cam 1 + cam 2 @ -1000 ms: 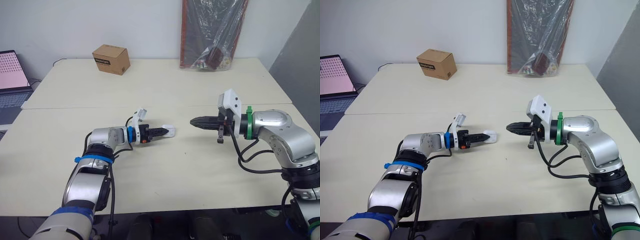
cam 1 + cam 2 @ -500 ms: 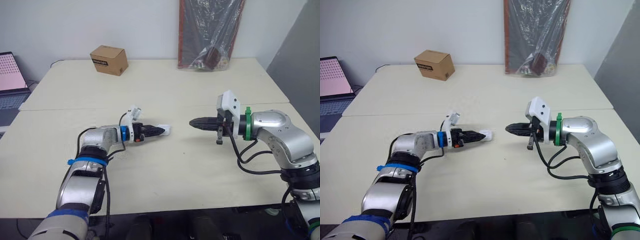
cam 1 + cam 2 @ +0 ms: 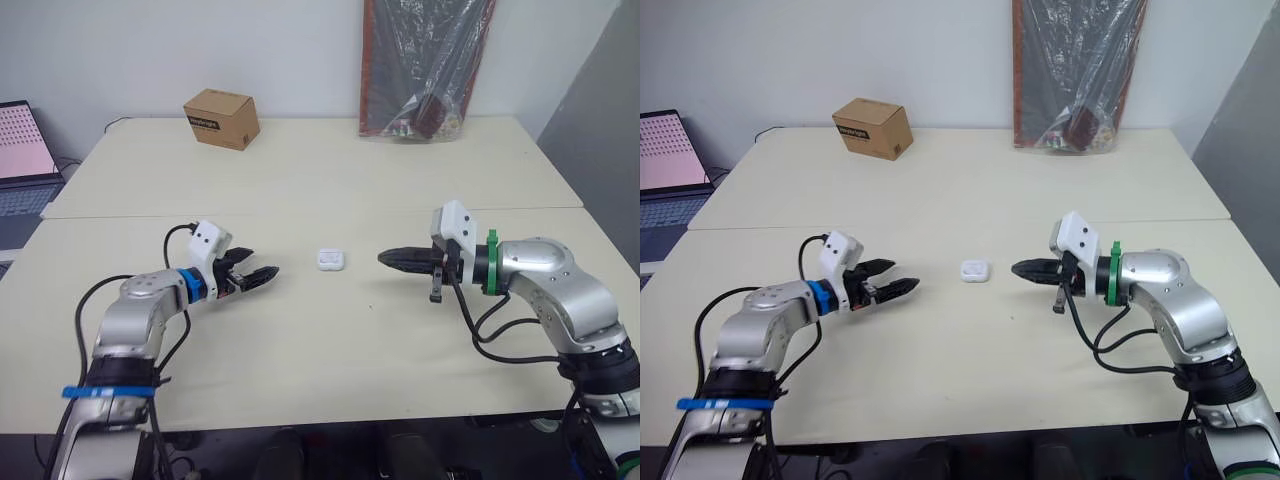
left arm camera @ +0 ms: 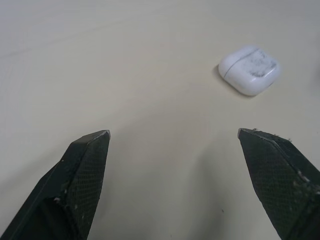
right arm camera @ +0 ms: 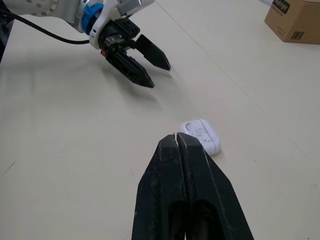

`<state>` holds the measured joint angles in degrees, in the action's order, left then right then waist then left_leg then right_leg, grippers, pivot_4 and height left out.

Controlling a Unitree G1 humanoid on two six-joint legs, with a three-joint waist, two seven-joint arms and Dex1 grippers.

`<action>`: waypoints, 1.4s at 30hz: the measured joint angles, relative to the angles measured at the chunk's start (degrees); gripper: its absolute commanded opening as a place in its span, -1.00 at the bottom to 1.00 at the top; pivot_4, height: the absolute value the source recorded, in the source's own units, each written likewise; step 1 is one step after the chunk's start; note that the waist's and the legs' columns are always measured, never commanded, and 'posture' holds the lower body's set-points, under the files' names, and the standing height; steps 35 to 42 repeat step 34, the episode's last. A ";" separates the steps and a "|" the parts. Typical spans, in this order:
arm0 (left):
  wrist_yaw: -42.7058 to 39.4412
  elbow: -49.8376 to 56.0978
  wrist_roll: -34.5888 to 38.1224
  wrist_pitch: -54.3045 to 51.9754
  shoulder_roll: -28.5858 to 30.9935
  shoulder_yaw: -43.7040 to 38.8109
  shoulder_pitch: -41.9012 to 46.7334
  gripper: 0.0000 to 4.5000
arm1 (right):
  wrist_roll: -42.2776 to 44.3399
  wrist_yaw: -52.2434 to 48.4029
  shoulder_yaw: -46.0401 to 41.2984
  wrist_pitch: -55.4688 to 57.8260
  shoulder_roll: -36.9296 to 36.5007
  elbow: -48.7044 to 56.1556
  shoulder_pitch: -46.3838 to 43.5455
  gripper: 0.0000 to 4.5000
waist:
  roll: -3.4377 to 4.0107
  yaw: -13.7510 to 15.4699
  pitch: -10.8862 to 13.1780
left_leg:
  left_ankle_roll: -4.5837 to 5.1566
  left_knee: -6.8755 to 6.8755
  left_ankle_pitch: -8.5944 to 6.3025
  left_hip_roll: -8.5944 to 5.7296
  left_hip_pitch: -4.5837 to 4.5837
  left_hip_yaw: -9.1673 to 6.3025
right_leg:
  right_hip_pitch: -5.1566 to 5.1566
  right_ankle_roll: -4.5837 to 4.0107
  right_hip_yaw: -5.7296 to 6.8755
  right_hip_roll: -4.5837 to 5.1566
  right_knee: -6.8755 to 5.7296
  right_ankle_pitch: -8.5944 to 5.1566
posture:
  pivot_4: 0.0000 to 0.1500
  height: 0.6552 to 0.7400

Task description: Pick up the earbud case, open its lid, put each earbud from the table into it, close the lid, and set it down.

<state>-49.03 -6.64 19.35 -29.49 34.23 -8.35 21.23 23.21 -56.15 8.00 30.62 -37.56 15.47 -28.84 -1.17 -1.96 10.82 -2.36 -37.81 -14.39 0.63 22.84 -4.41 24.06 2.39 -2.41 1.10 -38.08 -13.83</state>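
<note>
The earbud case (image 3: pixel 331 259) lay on the worktop (image 3: pixel 320 360) with its lid closed, resting flat near the middle and touched by nothing. A second before, and still half a second before, the left pincer (image 3: pixel 263 268) had been clamped on that case at about the same spot. By this moment it had let go and drawn back toward the robot's left side. It was low over the worktop, its two black fingers (image 4: pixel 85 165) spread wide apart and empty, pointing toward the case from a clear gap away.

The right pincer (image 3: pixel 381 258) had hardly moved across the three moments. It was still pressed fully shut with nothing between its fingers (image 5: pixel 176 165), and its tip was aimed at the case from the robot's right, near it but not touching. The case therefore sat between the two pincer tips, apart from both.

Farther back, the cardboard box (image 3: pixel 221 118) stood on the far left part of the worktop. The dark bag wrapped in clear plastic (image 3: pixel 425 65) leaned against the wall at the far edge. A laptop (image 3: pixel 25 150) with a pink screen sat off the robot's left. All three were where they had been in the earlier pictures.
</note>
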 measured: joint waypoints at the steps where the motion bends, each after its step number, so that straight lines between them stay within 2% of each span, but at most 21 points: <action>1: 0.79 2.14 0.50 -0.40 -0.02 -0.62 -1.69 0.91 | -0.08 0.05 0.02 -0.12 0.00 0.09 0.42 -1.00 | 0.00 0.06 0.00 | 0.00 0.00 0.00 0.00 -0.01 0.00 | 0.00 0.00 0.00 0.00 0.00 0.00 | 1.00 1.00; 5: 3.85 9.41 1.99 -0.27 -0.94 -3.18 -8.52 0.91 | -1.71 0.45 0.09 -1.61 0.07 0.14 1.26 -1.00 | 0.00 0.17 0.00 | 0.00 0.00 0.00 0.02 -0.02 -0.01 | -0.01 0.00 0.03 -0.02 -0.01 0.00 | 1.00 1.00; 14: 9.03 18.63 2.56 -0.98 -0.24 -6.31 -17.31 0.91 | -4.41 2.71 -0.41 -5.95 0.14 0.91 6.05 -1.00 | 0.00 0.17 0.00 | 0.00 0.01 0.00 0.03 -0.03 0.02 | -0.01 0.00 0.01 -0.03 0.01 0.00 | 1.00 1.00; 20: 10.27 24.82 4.83 -1.03 -0.74 -11.05 -25.41 0.91 | -4.33 8.01 -5.00 -8.47 1.44 9.04 15.63 -1.00 | -0.04 0.27 -0.03 | -0.02 0.04 -0.01 0.05 -0.12 0.03 | -0.12 0.17 0.00 -0.04 0.09 -0.10 | 1.00 1.00; 29: 12.36 27.59 5.88 2.23 -4.82 -13.54 -37.28 0.91 | -6.31 9.61 -7.33 -11.52 -0.40 10.30 28.45 -1.00 | -0.05 0.25 -0.03 | -0.02 0.03 -0.01 0.08 -0.18 0.11 | -0.12 0.16 -0.03 -0.04 0.07 -0.14 | 1.00 1.00; 31: 12.39 27.57 5.89 2.87 -5.53 -13.54 -38.48 0.91 | -6.32 9.93 -7.33 -11.87 -0.39 10.30 28.67 -1.00 | -0.05 0.25 -0.03 | -0.02 0.02 -0.01 0.08 -0.24 0.14 | -0.16 -0.12 -0.05 -0.05 0.06 -0.30 | 1.00 1.00; 42: 12.54 27.47 6.12 4.12 -6.03 -13.63 -38.50 0.91 | -6.30 9.98 -7.34 -12.48 -0.38 10.30 28.66 -1.00 | -0.05 0.29 -0.04 | -0.02 0.02 -0.02 0.07 -0.40 0.12 | -0.38 -0.15 -0.03 -0.06 0.12 -0.34 | 1.00 1.00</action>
